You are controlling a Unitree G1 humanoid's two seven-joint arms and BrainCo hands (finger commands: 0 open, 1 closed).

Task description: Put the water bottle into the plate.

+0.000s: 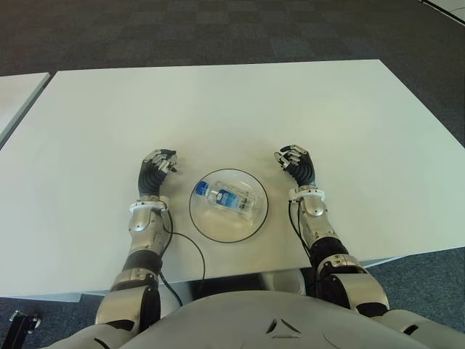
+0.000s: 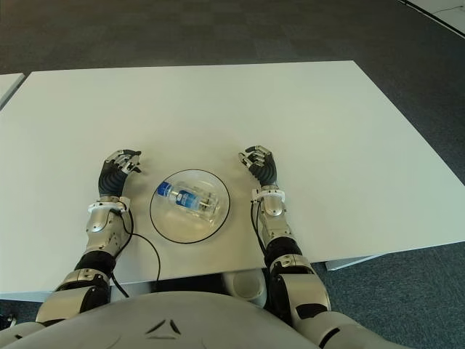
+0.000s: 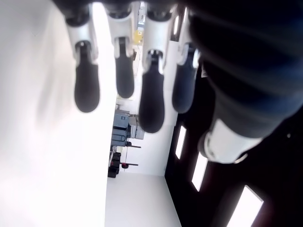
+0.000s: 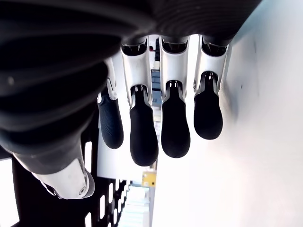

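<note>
The white tabletop [image 1: 218, 102] is carrying a clear plate [image 1: 200, 222], and the water bottle [image 1: 231, 199] is lying on its side inside it. The left robot hand [image 1: 158, 164] and right robot hand [image 1: 292, 159] are flanking the plate, fingers relaxed, holding nothing. Judging the placement done, keeping both hands still is avoiding nudging the rim.

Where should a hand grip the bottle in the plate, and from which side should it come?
Probably around its middle, at the blue label, coming from above. The bottle lies on its side in the plate, cap toward the left hand, so fingers can close across the body. Both it and the right hand hold nothing.
</note>
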